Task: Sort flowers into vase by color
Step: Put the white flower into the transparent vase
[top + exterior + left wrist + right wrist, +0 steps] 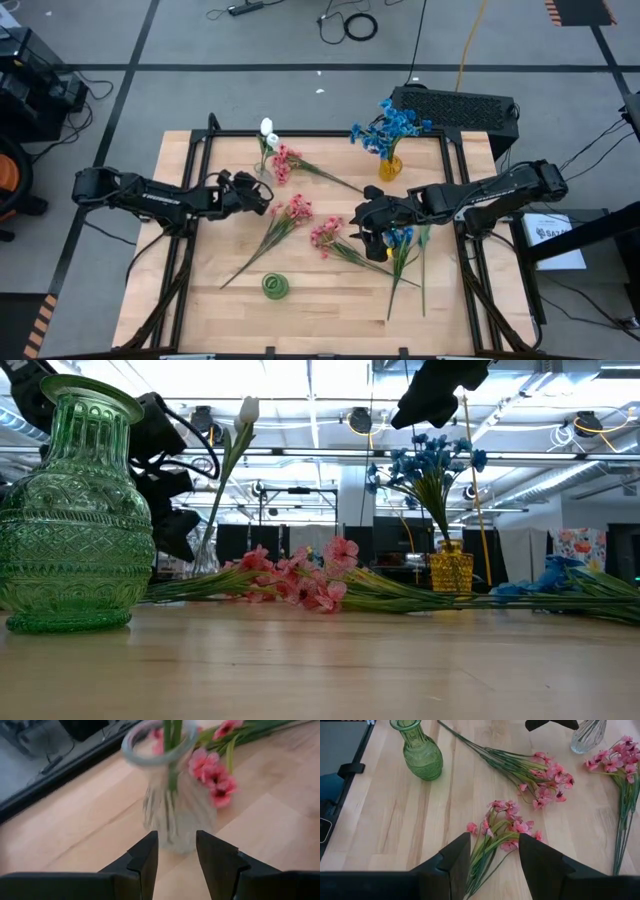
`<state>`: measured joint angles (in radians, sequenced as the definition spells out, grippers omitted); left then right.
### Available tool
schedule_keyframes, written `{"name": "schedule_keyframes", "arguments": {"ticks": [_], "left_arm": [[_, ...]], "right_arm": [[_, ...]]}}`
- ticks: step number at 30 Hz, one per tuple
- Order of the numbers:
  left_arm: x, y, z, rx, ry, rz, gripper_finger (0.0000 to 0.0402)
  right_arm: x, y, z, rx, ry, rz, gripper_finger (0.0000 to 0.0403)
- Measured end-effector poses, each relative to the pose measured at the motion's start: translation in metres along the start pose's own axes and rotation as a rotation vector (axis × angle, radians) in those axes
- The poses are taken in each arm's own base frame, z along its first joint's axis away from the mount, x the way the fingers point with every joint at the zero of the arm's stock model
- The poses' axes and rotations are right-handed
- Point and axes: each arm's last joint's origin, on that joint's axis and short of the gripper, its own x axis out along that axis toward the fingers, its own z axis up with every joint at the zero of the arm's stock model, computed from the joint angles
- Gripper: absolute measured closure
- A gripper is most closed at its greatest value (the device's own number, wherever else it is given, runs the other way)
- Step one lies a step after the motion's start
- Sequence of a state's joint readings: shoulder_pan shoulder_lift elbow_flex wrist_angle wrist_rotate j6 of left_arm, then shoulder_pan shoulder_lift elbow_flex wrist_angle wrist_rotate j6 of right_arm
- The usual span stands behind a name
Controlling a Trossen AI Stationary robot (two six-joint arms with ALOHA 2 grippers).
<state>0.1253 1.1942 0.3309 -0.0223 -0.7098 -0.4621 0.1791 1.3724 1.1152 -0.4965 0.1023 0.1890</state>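
My left gripper [174, 840] stands open at the left of the table, its fingers just short of the foot of a clear glass vase [172, 815]. That vase holds two white flowers [267, 128] on green stems. Whether the fingers touch the glass I cannot tell. My right gripper [494, 845] hangs open above the middle of the table, over a pink sprig [502, 827] that lies flat. Two more pink sprigs [542, 770] [615, 762] lie on the wood. A blue sprig [400, 240] lies beneath the right arm. A yellow vase [390, 167] holds blue flowers [390, 125].
A green glass vase [275, 287] stands near the front edge, left of centre, with nothing in it. A black frame [200, 150] runs around the table's edges. Bare wood lies at the front left and front right.
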Motion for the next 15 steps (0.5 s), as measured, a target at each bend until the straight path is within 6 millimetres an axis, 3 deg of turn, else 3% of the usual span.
{"name": "schedule_keyframes", "arguments": {"ticks": [15], "left_arm": [[0.0058,0.0044,0.004,-0.017,0.024,-0.043,0.0261]], "right_arm": [[0.0,0.0,0.0,0.0,0.0,0.0,0.0243]]}}
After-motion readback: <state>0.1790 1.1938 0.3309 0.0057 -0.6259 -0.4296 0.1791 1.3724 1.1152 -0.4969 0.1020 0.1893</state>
